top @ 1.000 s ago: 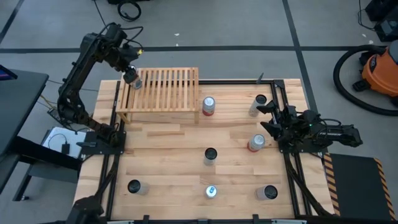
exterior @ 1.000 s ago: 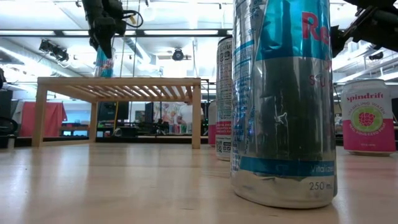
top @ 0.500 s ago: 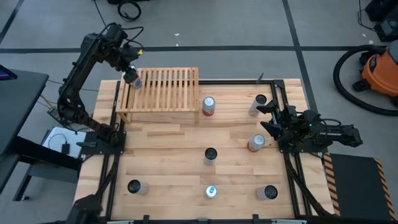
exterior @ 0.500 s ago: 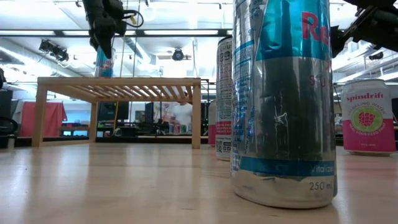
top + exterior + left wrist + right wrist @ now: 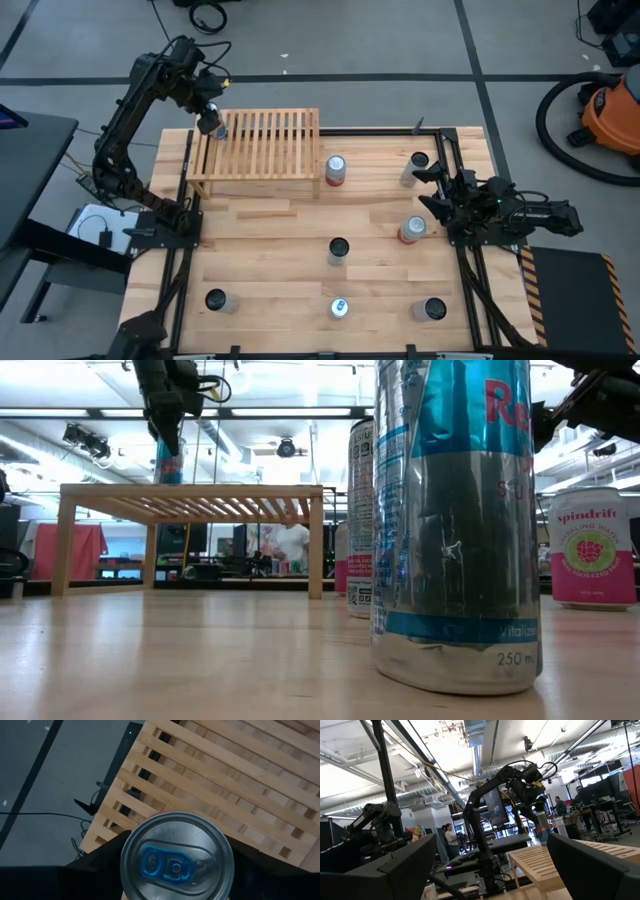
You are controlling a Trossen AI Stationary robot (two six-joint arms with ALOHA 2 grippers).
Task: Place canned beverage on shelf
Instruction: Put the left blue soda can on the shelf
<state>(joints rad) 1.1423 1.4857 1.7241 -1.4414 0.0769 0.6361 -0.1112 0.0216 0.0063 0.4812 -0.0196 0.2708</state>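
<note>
The shelf (image 5: 262, 146) is a low light-wood slatted rack standing on its legs at the table's far left; it also shows in the low view (image 5: 190, 492) and in the left wrist view (image 5: 240, 795). My left gripper (image 5: 209, 120) is above the shelf's far left corner, shut on a slim silver-and-teal can (image 5: 168, 462) with a blue tab (image 5: 165, 866). My right gripper (image 5: 428, 190) is open and empty at the table's right side, its fingers wide apart in the right wrist view (image 5: 490, 870). My left gripper pinches the can's upper wall just below the rim (image 5: 131, 851) between its two fingers (image 5: 100, 867). The fingers come from above, pointing down. The can stands upright with its base at the level of the shelf's slats; whether it rests on them I cannot tell.
Several other cans stand on the table: a red-and-white one (image 5: 335, 169) beside the shelf's right legs, two near my right gripper (image 5: 415, 168) (image 5: 411, 230), one mid-table (image 5: 338, 250), and three along the near edge (image 5: 216, 300) (image 5: 340, 307) (image 5: 433, 310).
</note>
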